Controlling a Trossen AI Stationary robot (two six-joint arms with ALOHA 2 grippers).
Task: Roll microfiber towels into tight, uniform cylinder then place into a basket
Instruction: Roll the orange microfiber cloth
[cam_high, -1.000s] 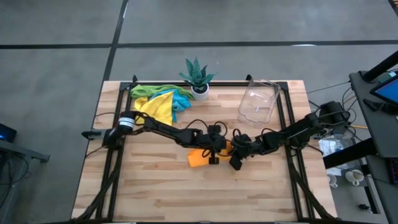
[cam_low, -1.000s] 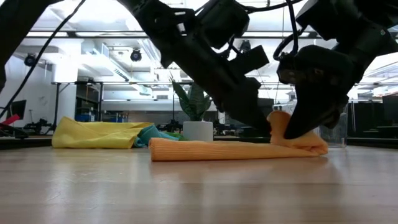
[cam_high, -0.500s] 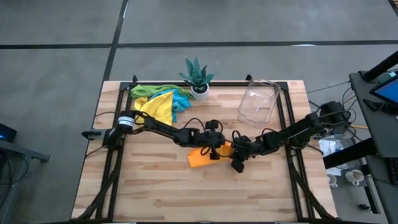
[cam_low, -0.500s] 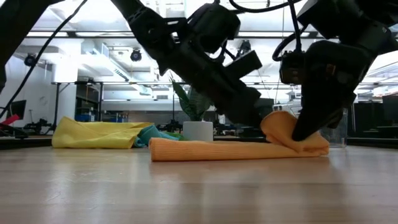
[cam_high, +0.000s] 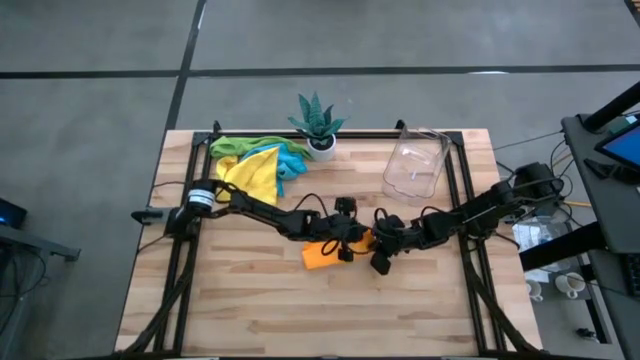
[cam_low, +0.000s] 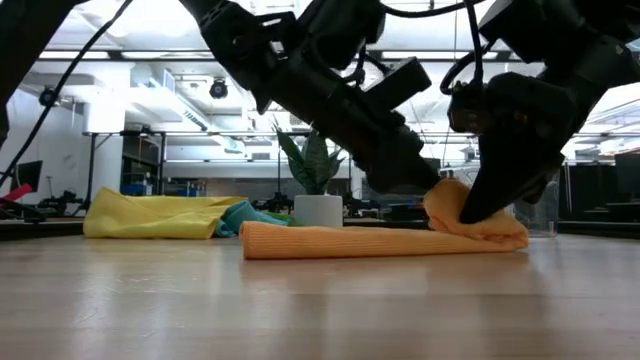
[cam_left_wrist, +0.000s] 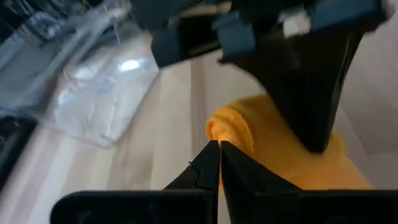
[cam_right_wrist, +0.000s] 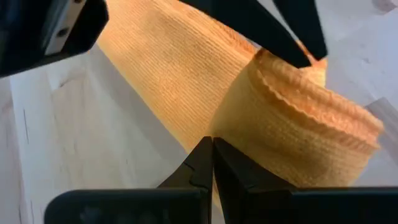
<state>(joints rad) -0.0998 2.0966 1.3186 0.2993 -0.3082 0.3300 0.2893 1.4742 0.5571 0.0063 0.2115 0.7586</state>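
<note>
Two grippers: left gripper (cam_high: 343, 250) and right gripper (cam_high: 380, 262) both at frame centre in the high view, fingers pinched together on nothing, tips pressed against the orange towel (cam_high: 322, 252).
Towel position: flat strip on the table (cam_high: 250, 310) just below centre; the started roll (cam_low: 470, 215) sits at its right end in the low view.
Other towels: yellow, green and blue pile (cam_high: 255, 165) upper left, beside the potted plant (cam_high: 318, 125).
Basket: clear basket (cam_high: 415, 165) upper right, nothing in it.
Handling: soft, light, limp; you'll likely see the roll spring loose if pressure drops. Judgement: push at the roll's two ends, keep it pinned.
Change: against half a second back, your left gripper has lifted a little; the roll sits slightly tighter, the rest unmoved.
</note>
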